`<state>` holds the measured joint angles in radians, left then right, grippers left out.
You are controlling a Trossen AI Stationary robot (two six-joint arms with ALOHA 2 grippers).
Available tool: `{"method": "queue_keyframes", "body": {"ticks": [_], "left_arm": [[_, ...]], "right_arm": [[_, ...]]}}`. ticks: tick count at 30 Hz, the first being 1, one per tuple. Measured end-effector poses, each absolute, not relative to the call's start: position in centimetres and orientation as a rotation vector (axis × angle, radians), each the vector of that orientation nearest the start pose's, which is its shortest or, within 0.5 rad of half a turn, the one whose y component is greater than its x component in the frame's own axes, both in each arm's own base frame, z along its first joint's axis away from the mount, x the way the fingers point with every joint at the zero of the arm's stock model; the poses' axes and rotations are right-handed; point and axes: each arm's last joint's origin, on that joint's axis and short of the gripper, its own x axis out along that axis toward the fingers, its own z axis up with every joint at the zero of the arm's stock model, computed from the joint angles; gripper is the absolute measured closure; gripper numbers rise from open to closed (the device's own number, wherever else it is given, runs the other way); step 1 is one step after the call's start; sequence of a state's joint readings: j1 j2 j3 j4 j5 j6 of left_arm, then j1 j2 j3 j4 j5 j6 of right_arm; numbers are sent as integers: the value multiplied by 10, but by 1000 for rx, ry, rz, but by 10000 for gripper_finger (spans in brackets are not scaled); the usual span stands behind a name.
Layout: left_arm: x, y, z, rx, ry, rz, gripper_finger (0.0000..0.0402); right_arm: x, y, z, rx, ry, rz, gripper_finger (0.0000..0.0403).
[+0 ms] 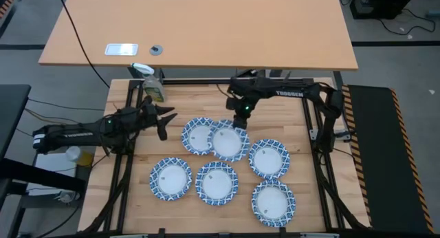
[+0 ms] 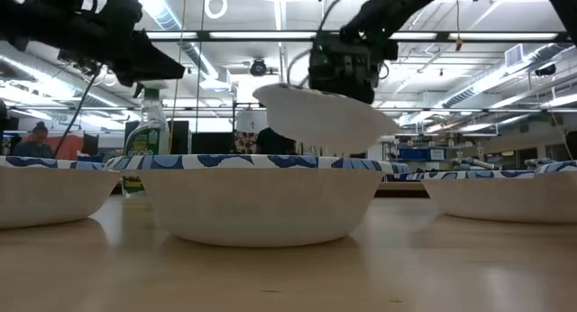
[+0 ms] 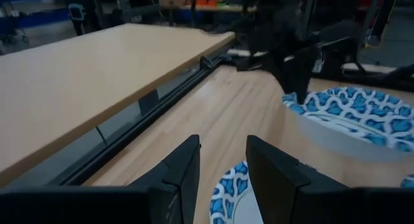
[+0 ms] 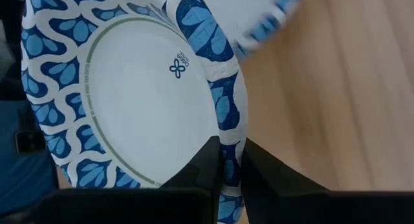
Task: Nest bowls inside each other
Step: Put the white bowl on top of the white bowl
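Six blue-and-white rimmed bowls show in the high view. Five rest on their bases on the wooden table: one [image 1: 197, 135] at the far left, one [image 1: 269, 157] to the right, and three [image 1: 171, 178] [image 1: 216, 182] [image 1: 273, 202] nearer the front. The sixth bowl [image 1: 230, 142] hangs above the table, partly over the far-left bowl, with my right gripper [image 1: 240, 116] shut on it. In the low view it [image 2: 315, 115] floats above the nearest bowl [image 2: 257, 199]. My left gripper [image 1: 165, 121] stands open and holds nothing, left of the bowls. My right gripper pinches the lifted bowl's patterned rim [image 4: 228, 153] at its far edge, one finger on the inner side and one on the outer side. The fingers [image 4: 206, 164] slant down from the table's far side. The bowl hangs clear of the table, slightly tilted, its open side up.
A green-labelled spray bottle [image 1: 152, 87] stands at the table's far left corner, behind my left gripper. A larger light-wood desk [image 1: 199, 25] lies beyond the far edge. Black frame rails [image 1: 313, 135] run along the table's sides.
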<state>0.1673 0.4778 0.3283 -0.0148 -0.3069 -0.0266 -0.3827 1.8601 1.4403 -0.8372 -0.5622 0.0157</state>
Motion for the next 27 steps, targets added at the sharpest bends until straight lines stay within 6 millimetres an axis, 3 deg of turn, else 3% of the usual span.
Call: {"method": "queue_keyframes", "body": {"ticks": [5,9,20,27], "left_arm": [[126,28,243,-17,166,463,271],[127,24,243,-47,158,431,271],[131,-3,257,-132,5,235,271],[128,-15,258,-76,-3,334,271]], "right_arm": [[373,-101,230,577,1013,147,348],[384,-94,236,563,943,113,348],[401,-105,266,469,829,-66,348],[414,-116,252,513,846,-117,348]]}}
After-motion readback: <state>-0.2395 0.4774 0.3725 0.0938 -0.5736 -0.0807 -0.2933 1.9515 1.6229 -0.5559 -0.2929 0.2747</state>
